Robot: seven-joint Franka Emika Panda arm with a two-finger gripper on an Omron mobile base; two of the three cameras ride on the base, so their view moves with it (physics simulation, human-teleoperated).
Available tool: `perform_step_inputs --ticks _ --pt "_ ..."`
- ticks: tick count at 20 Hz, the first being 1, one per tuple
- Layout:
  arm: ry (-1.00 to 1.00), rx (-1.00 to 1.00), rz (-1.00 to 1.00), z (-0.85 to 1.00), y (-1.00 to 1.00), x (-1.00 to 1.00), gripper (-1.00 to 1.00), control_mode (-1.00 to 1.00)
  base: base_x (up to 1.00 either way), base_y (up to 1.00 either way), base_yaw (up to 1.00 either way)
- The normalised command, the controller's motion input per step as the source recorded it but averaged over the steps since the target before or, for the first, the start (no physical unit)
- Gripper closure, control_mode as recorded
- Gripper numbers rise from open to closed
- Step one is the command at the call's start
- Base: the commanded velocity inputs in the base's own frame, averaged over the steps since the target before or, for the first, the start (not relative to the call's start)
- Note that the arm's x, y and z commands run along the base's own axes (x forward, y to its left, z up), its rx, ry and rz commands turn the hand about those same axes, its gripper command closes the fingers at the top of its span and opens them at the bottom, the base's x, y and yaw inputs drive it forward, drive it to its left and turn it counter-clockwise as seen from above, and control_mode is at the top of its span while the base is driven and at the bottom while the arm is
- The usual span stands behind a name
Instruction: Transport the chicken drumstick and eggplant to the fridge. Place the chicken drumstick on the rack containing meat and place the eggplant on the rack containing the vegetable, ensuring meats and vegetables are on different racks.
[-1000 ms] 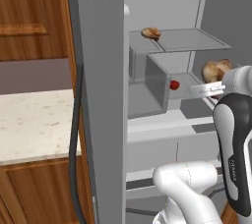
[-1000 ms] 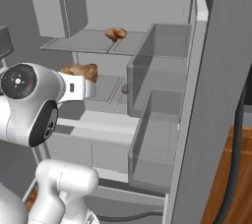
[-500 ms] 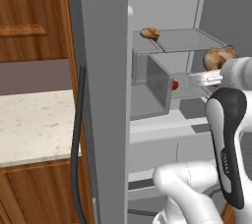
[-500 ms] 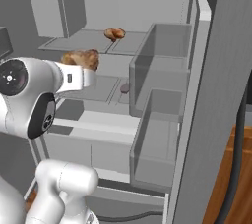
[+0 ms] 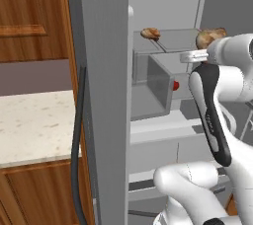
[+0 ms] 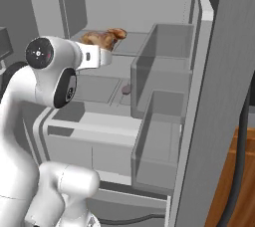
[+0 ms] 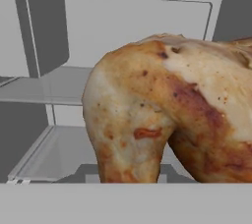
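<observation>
Rising through the last second, the claw (image 6: 102, 47) carried the chicken drumstick (image 6: 96, 38) from the height of the lower shelf up to the level of the rack containing meat (image 5: 184, 39), as both base views showed. The claw was clamped tight on the drumstick, which loomed close in the hand view (image 7: 167, 115) and hid the fingertips. In the left base view the drumstick (image 5: 209, 37) sat at the right end of that upper glass shelf, level with its pale front edge, while another roasted meat piece (image 5: 150, 33) lay further left on the same shelf. In the right base view the two brown pieces overlapped, so how near they were could not be told from there.

That lift mattered: the drumstick had reached the correct shelf height inside the fridge (image 6: 164, 17), so the placing step looked nearly ready. It appeared not yet set down, since the claw gripped it above the glass. A short reach inward and a gentle lowering would probably finish this half of the task. A small red item (image 5: 175, 86) sat on the lower shelf behind a door bin (image 5: 158, 82).
</observation>
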Motion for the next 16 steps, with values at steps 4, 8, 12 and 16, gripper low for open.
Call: perform_step_inputs --ticks 4,8,12,16 --pt "0.00 0.00 -0.02 0.24 0.00 0.89 1.00 -1.00 0.00 0.00 0.00" --pt "0.10 0.02 0.00 0.18 -0.06 0.95 1.00 -1.00 0.00 0.00 0.00" --pt "0.21 0.03 0.00 0.02 -0.17 0.66 1.00 -1.00 0.00 0.00 0.00" --pt "0.08 0.01 0.00 0.02 -0.18 0.51 1.00 -1.00 0.00 0.00 0.00"
